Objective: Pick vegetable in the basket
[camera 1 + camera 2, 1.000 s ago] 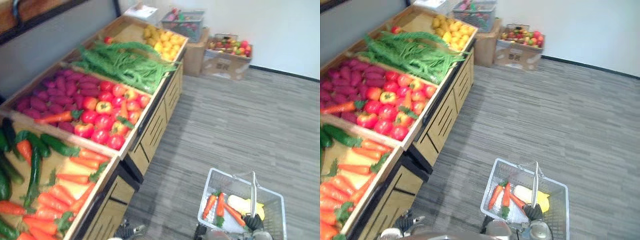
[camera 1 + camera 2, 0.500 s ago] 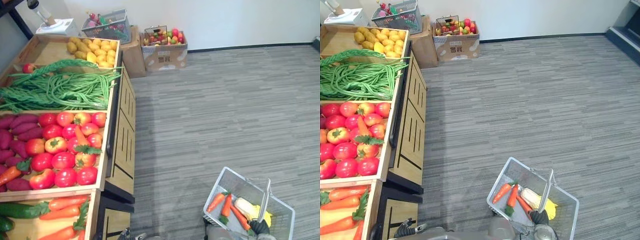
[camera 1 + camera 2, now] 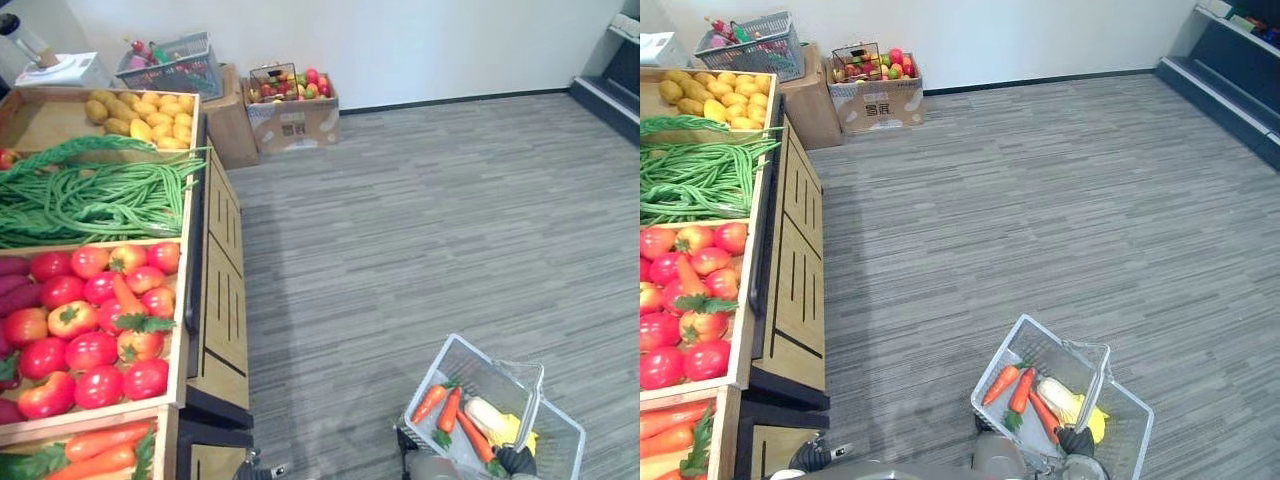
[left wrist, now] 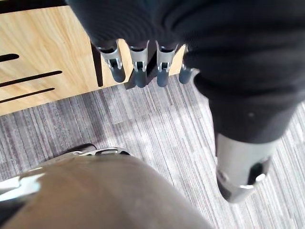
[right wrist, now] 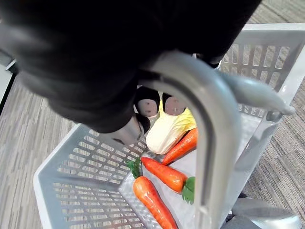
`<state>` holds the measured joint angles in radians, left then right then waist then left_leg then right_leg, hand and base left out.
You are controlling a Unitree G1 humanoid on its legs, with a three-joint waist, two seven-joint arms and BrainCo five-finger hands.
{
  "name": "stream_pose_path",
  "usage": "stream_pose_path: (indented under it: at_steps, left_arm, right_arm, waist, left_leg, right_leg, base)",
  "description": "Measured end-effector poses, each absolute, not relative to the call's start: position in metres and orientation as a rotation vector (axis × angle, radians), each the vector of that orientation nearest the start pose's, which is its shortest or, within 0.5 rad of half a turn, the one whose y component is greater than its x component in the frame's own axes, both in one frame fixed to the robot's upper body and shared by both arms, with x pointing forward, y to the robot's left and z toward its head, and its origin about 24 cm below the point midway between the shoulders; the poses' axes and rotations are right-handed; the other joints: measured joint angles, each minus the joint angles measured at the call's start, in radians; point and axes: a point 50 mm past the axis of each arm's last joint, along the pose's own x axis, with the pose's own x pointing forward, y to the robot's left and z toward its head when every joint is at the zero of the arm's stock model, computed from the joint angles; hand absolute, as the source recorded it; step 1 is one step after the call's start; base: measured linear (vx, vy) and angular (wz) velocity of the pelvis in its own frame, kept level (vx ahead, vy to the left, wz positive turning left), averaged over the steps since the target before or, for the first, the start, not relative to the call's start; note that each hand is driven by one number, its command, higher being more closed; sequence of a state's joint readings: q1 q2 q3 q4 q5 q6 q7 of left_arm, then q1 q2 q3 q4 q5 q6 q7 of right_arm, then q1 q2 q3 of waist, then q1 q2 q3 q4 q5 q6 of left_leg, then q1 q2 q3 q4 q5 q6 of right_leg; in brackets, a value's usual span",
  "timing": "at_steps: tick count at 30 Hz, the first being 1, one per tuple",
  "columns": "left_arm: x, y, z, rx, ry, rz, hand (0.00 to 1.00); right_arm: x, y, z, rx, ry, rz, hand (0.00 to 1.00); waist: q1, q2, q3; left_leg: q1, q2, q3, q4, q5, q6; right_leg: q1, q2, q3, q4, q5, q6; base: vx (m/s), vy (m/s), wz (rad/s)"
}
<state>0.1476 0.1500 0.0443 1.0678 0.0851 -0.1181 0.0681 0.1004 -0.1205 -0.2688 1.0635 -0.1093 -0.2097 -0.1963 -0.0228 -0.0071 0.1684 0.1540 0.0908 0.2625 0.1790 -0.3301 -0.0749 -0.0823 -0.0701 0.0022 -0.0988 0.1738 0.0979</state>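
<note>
A grey plastic basket [image 3: 468, 347] hangs at the lower right over the carpet, with my right hand [image 5: 95, 71] shut round its handle [image 5: 215, 138]. Three orange carrots [image 5: 163, 174] and a pale yellow-white leafy vegetable [image 5: 167, 132] lie in it. The same carrots [image 3: 1020, 392] show in the eye views, above and to the left of the dark back of the right hand [image 3: 1076, 441]. My left hand [image 4: 139, 71] hangs with straight fingers beside the wooden front of the produce stand [image 4: 43, 52], holding nothing.
The wooden stand [image 3: 215, 300] runs along the left, with tomatoes [image 3: 95, 320], long green beans [image 3: 90, 195], yellow produce [image 3: 140, 115] and carrots [image 3: 95, 455]. A cardboard box of fruit [image 3: 290, 105] and a grey crate [image 3: 170, 65] stand by the wall. Grey carpet [image 3: 430, 220] stretches right.
The camera has swung to the right, so the stand sits further left in the picture and more floor shows. The basket stays in my right hand.
</note>
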Motion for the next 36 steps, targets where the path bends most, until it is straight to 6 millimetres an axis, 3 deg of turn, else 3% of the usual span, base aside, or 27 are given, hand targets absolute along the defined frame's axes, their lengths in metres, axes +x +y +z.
stream_pose_path:
  at_steps: [3, 6, 7, 9, 10, 11, 12, 13, 15, 19, 20, 21, 26, 29, 36]
  left_arm:
    - [0.074, 0.218, -0.16, 0.214, 1.099, 0.147, 0.0]
    - [0.072, 0.217, -0.16, 0.208, 1.104, 0.153, 0.0]
    - [0.072, 0.216, -0.16, 0.189, 1.102, 0.173, 0.0]
    - [0.072, 0.215, -0.16, 0.175, 1.097, 0.187, 0.0]
    - [0.072, 0.214, -0.16, 0.185, 1.091, 0.182, 0.0]
    - [0.073, 0.213, -0.159, 0.184, 1.082, 0.182, 0.0]
    - [0.074, 0.213, -0.159, 0.183, 1.073, 0.182, 0.0]
    - [0.077, 0.212, -0.158, 0.182, 1.064, 0.171, 0.0]
    - [0.077, 0.21, -0.158, 0.176, 1.054, 0.168, 0.0]
    - [0.076, 0.209, -0.156, 0.17, 1.038, 0.179, 0.0]
    - [0.075, 0.207, -0.157, 0.165, 1.04, 0.179, 0.0]
    - [0.074, 0.203, -0.158, 0.151, 1.043, 0.178, 0.0]
    - [0.07, 0.212, -0.157, 0.188, 1.056, 0.172, 0.0]
    - [0.072, 0.21, -0.158, 0.213, 1.065, 0.129, 0.0]
    - [0.071, 0.215, -0.159, 0.252, 1.091, 0.091, 0.0]
  right_arm:
    - [0.092, -0.239, -0.148, -0.179, 0.944, -0.442, 1.0]
    - [0.094, -0.239, -0.147, -0.184, 0.936, -0.436, 1.0]
    - [0.096, -0.239, -0.147, -0.186, 0.928, -0.43, 1.0]
    - [0.097, -0.239, -0.146, -0.186, 0.922, -0.428, 1.0]
    - [0.097, -0.239, -0.145, -0.183, 0.915, -0.43, 1.0]
    - [0.097, -0.238, -0.145, -0.182, 0.912, -0.429, 1.0]
    - [0.098, -0.238, -0.145, -0.18, 0.907, -0.428, 1.0]
    - [0.098, -0.237, -0.145, -0.174, 0.909, -0.432, 1.0]
    - [0.096, -0.239, -0.145, -0.165, 0.918, -0.451, 1.0]
    - [0.098, -0.238, -0.144, -0.155, 0.909, -0.452, 1.0]
    - [0.095, -0.239, -0.144, -0.158, 0.909, -0.456, 1.0]
    - [0.091, -0.243, -0.143, -0.155, 0.912, -0.479, 1.0]
    - [0.078, -0.239, -0.147, -0.124, 0.938, -0.516, 1.0]
    - [0.074, -0.242, -0.147, -0.124, 0.951, -0.547, 1.0]
    - [0.075, -0.241, -0.149, -0.133, 0.966, -0.561, 1.0]
  waist:
    - [-0.001, 0.014, -0.006]
    - [0.006, 0.02, -0.003]
    - [0.006, 0.027, 0.001]
    - [0.007, 0.037, 0.006]
    - [0.01, 0.043, 0.008]
    - [0.017, 0.04, 0.009]
    - [0.025, 0.029, 0.015]
    - [0.025, 0.034, 0.014]
    - [0.032, 0.031, 0.016]
    - [0.029, 0.037, 0.013]
    - [0.029, 0.045, 0.009]
    - [0.031, 0.065, 0.005]
    - [0.031, 0.011, -0.021]
    - [0.029, 0.012, -0.024]
    - [0.031, -0.001, -0.031]
  left_leg:
    - [0.008, 0.04, -0.006, 0.034, -0.007, -0.015]
    - [-0.031, 0.075, -0.034, 0.18, -0.005, -0.016]
    - [-0.078, 0.102, -0.036, 0.329, 0.016, -0.028]
    - [-0.136, 0.127, -0.046, 0.491, 0.073, -0.014]
    - [-0.181, 0.137, -0.062, 0.615, 0.175, -0.004]
    - [-0.201, 0.136, -0.064, 0.654, 0.229, -0.001]
    - [-0.223, 0.135, -0.08, 0.695, 0.213, 0.004]
    - [-0.247, 0.122, -0.099, 0.686, 0.117, 0.011]
    - [-0.272, 0.088, -0.118, 0.578, 0.045, 0.007]
    - [-0.268, 0.08, -0.16, 0.223, 0.075, 0.012]
    - [-0.266, 0.082, -0.168, 0.183, 0.082, 0.012]
    - [-0.256, 0.094, -0.157, 0.153, 0.131, -0.004]
    - [-0.209, -0.007, -0.104, 0.098, 0.119, 0.02]
    - [-0.183, -0.036, -0.107, 0.061, 0.125, 0.024]
    - [-0.137, -0.054, -0.109, 0.007, 0.133, 0.036]
  right_leg:
    - [0.001, 0.042, -0.017, 0.027, -0.012, -0.017]
    - [0.001, 0.07, -0.014, 0.092, -0.058, -0.044]
    - [0.005, 0.081, -0.001, 0.132, -0.089, -0.054]
    - [0.011, 0.09, 0.013, 0.172, -0.126, -0.065]
    - [0.024, 0.092, 0.033, 0.2, -0.156, -0.076]
    - [0.026, 0.088, 0.046, 0.209, -0.164, -0.079]
    - [0.035, 0.075, 0.066, 0.207, -0.173, -0.084]
    - [0.041, 0.068, 0.078, 0.206, -0.185, -0.087]
    - [0.053, 0.049, 0.095, 0.206, -0.196, -0.079]
    - [0.051, 0.027, 0.121, 0.227, -0.232, -0.036]
    - [0.051, 0.03, 0.119, 0.229, -0.237, -0.028]
    - [0.053, 0.031, 0.118, 0.245, -0.247, -0.013]
    - [0.066, -0.079, 0.078, 0.274, -0.274, 0.024]
    - [0.095, -0.106, 0.055, 0.232, -0.271, 0.032]
    - [0.106, -0.117, -0.003, 0.226, -0.261, 0.048]
  base:
    - [0.13, -0.069, -0.06]
    - [0.11, -0.1, -0.25]
    - [0.11, -0.108, -0.33]
    - [0.15, -0.114, -0.34]
    - [0.15, -0.068, -0.34]
    - [0.15, -0.03, -0.38]
    - [0.1, 0.016, -0.25]
    - [0.09, 0.022, -0.16]
    - [0.08, 0.024, -0.16]
    - [0.03, 0.145, -0.25]
    - [0.09, 0.297, -0.2]
    - [0.14, 0.303, -0.14]
    - [0.14, 0.203, -0.03]
    - [0.18, 0.12, 0.11]
    - [0.16, 0.027, -0.02]
